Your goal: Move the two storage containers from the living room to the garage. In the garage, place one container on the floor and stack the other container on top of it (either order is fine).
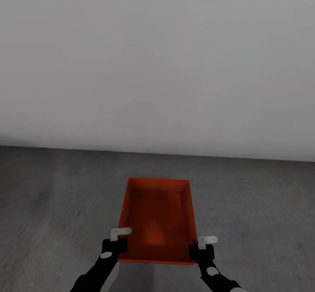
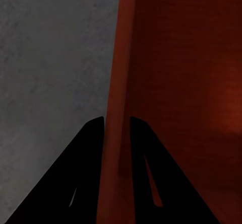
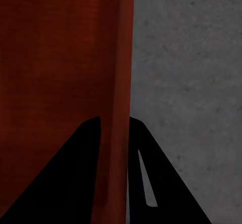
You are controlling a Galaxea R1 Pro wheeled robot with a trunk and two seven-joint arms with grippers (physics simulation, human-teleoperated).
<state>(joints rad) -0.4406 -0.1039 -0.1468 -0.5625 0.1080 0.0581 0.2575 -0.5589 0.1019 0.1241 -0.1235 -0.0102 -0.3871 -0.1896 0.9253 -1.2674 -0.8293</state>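
Red-orange, lidless rectangular plastic storage container (image 1: 157, 217) is held level in front of the robot, the left pincer (image 1: 117, 245) clamped over its left wall and the right pincer (image 1: 200, 250) over its right wall, likely to keep it steady. Below lies the garage's mottled dark grey concrete floor (image 1: 57, 187), meeting a plain white wall (image 1: 157, 60).
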